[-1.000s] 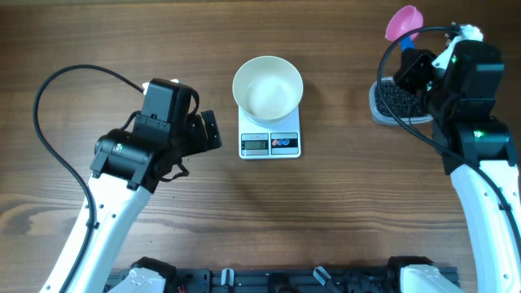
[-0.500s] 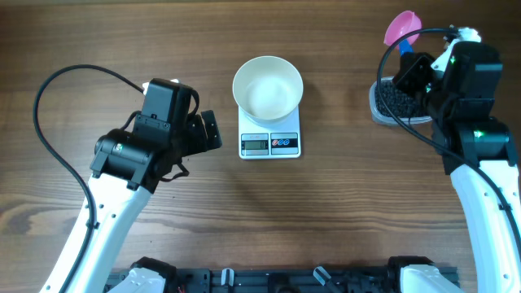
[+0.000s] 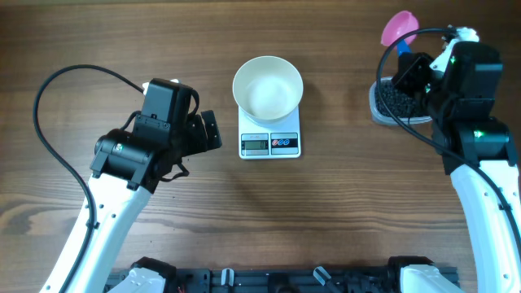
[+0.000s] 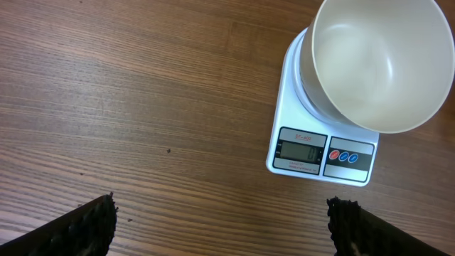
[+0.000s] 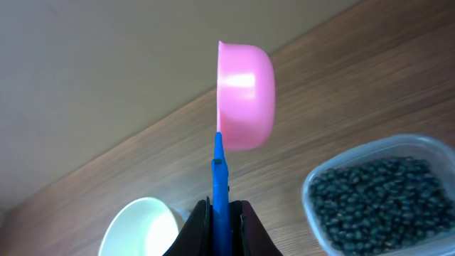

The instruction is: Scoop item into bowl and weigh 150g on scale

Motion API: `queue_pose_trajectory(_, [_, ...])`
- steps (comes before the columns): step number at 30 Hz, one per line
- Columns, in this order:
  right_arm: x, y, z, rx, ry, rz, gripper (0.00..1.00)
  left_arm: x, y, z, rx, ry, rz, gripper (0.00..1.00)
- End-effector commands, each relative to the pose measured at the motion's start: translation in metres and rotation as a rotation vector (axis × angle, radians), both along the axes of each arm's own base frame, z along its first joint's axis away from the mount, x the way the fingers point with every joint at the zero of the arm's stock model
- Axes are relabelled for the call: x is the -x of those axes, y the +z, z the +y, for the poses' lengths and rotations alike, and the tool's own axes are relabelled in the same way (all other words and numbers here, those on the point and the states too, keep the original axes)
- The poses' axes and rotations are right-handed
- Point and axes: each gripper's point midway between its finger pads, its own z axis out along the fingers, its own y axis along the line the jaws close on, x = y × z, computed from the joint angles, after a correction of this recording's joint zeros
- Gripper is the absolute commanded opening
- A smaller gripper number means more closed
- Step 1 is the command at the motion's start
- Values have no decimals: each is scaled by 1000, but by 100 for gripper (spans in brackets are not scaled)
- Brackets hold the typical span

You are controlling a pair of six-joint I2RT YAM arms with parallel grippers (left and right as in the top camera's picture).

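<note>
The task is at its very start, by my reading. The white bowl (image 3: 268, 88) sits on the scale (image 3: 270, 143) in the middle of the worktop (image 3: 326, 212), and the left wrist view shows it bare inside, with no beads in it. The scale's display (image 4: 299, 150) is lit, but its figure is too small to read. The beads (image 3: 399, 102) all lie as a dark heap in the clear tub (image 3: 381, 114) at the right side of the worktop, well apart from the bowl.

The right tool (image 5: 220, 217) is clenched on the blue handle of a pink scoop (image 5: 245, 96). It holds the scoop up in the air with the cup tipped on its side. From overhead the cup hangs just beyond the far edge of the tub, and I can see no beads in it. The heap lies below and beside the scoop, close to the right tool but not touching it.

The left tool (image 3: 212, 130) stands released, jaws wide and holding nothing. It hovers over bare wood to the left of the scale, near it but apart.

All the real work is left: dipping the scoop into the heap, carrying loads across to the bowl, and adding until the scale shows the target weight
</note>
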Motion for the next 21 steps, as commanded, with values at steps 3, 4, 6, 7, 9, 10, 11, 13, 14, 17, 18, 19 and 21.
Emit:
queue_pose_trajectory(3, [-1,5,7,-32,32,-7,4,-2,-1,3,-18,-6,-2,100])
queue_pose_trajectory(4, [-1,5,7,-30,33,-5,4,-2,-1,3,-18,-6,-2,100])
queue_pose_trajectory(6, [2,4,7,13,59,-2,4,-2,-1,3,-18,-7,-2,100])
queue_pose_trajectory(7, [5,6,7,44,77,-11,4,-2,-1,3,-18,-6,-2,100])
queue_pose_trajectory(9, [10,17,7,81,97,-46,4,-2,-1,3,-18,-6,-2,100])
queue_pose_trajectory(10, [12,24,7,94,103,-71,4,-2,-1,3,-18,-6,-2,100])
queue_pose_trajectory(11, [14,30,7,111,111,-91,4,-2,-1,3,-18,-6,-2,100])
queue_pose_trajectory(13, [20,40,7,144,126,-125,4,-1,-1,2,-15,-9,-1,100])
queue_pose_trajectory(14, [22,44,7,158,132,-135,4,-1,-1,2,-14,-8,-1,100])
queue_pose_trajectory(17, [29,49,7,159,131,-146,4,-1,-1,1,-8,-12,1,100])
queue_pose_trajectory(18, [31,49,7,165,135,-143,4,2,-3,-6,30,-36,21,100])
queue_pose_trajectory(19, [33,48,7,189,148,-138,4,7,-4,-15,76,-64,45,100])
queue_pose_trajectory(21, [36,41,6,242,172,-117,4,11,-1,-35,169,-126,59,100])
